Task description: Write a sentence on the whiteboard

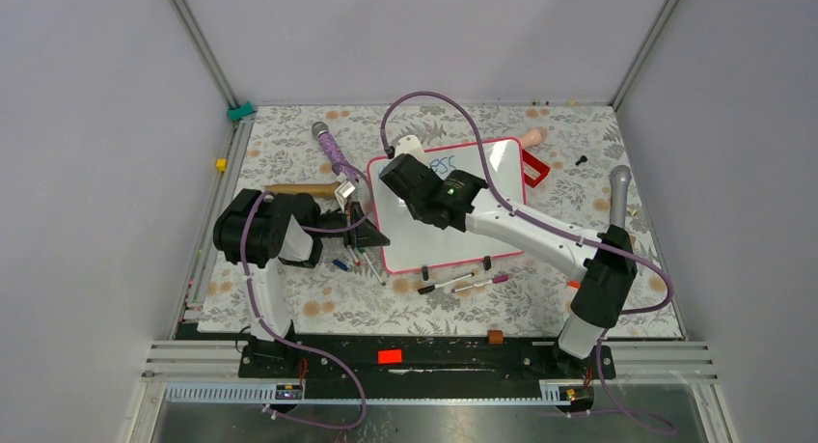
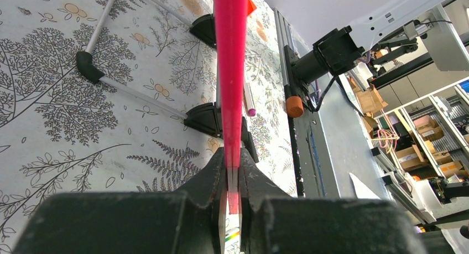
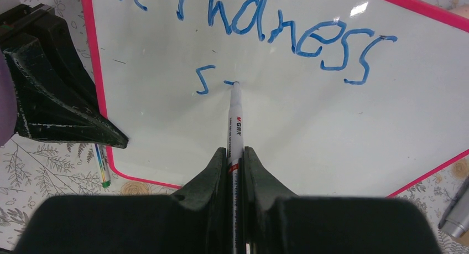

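Observation:
The whiteboard (image 1: 502, 173), glossy white with a pink-red rim, lies tilted on the floral table. Blue writing on it (image 3: 260, 21) reads "kindness", with an "s" and a short stroke below. My right gripper (image 3: 234, 154) is shut on a white marker (image 3: 234, 121). The marker tip touches the board just right of the "s". In the top view the right gripper (image 1: 397, 170) is over the board's upper left part. My left gripper (image 2: 233, 160) is shut on the board's pink rim (image 2: 230, 71); it holds the left edge (image 1: 371, 236). It also shows in the right wrist view (image 3: 55, 93).
Two markers (image 1: 463, 284) lie in front of the board by its black clip feet (image 1: 487, 263). Pens (image 1: 359, 260) lie at the left edge. A purple-handled tool (image 1: 333, 152), a grey-handled tool (image 1: 618, 197), a red item (image 1: 537, 166) and an orange block (image 1: 495, 337) lie around.

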{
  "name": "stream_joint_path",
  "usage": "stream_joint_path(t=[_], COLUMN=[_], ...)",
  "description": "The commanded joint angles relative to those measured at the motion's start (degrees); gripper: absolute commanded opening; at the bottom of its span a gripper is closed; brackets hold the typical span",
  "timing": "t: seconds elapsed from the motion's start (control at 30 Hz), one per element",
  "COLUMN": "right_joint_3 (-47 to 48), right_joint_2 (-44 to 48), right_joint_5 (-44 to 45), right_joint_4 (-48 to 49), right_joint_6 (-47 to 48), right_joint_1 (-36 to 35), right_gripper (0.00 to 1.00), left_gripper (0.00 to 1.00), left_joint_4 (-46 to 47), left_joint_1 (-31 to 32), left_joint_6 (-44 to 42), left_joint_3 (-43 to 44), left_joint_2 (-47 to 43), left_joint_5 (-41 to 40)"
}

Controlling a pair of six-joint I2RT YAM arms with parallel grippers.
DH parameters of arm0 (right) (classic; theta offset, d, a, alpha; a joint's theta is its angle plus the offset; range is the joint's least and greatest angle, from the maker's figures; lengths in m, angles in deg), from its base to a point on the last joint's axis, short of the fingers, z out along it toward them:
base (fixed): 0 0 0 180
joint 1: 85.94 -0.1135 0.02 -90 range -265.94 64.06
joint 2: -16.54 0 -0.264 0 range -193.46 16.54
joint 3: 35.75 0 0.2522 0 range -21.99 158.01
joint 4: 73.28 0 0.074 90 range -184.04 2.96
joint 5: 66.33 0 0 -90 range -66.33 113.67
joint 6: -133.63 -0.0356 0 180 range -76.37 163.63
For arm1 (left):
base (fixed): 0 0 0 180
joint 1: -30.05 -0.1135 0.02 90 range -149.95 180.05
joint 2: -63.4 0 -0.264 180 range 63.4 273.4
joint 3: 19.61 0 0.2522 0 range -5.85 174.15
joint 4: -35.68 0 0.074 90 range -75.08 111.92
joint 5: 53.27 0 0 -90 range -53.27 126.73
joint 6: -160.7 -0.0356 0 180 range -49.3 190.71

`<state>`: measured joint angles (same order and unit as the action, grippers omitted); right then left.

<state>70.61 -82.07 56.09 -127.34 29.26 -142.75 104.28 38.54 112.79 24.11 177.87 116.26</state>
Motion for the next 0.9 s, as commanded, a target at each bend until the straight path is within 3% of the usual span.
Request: stream_joint_path(t=[0.0,0.3,0.87], right_joint_3=[1.2,0.5,3.5], right_joint_2=[1.7,4.6,0.8], right_joint_5=[3.1,2.3,-0.9], right_joint_4=[-1.0,2.5,3.5], right_joint_6=[-1.0,0.0,1.4], right_joint_1=[1.4,1.4,2.0], right_gripper=[0.0,0.0,0.0], left_gripper=[0.02,0.02,0.02], left_joint_4=[2.2,2.2,2.2], left_joint_1=[-0.2,-0.3,-0.2], left_joint_6=[-2.4,-2.4,-2.3], left_joint_3=[-0.9,-1.0,-0.9], left_joint_2=[-1.3,-1.4,-1.2], left_joint_5=[1.6,1.7,1.8])
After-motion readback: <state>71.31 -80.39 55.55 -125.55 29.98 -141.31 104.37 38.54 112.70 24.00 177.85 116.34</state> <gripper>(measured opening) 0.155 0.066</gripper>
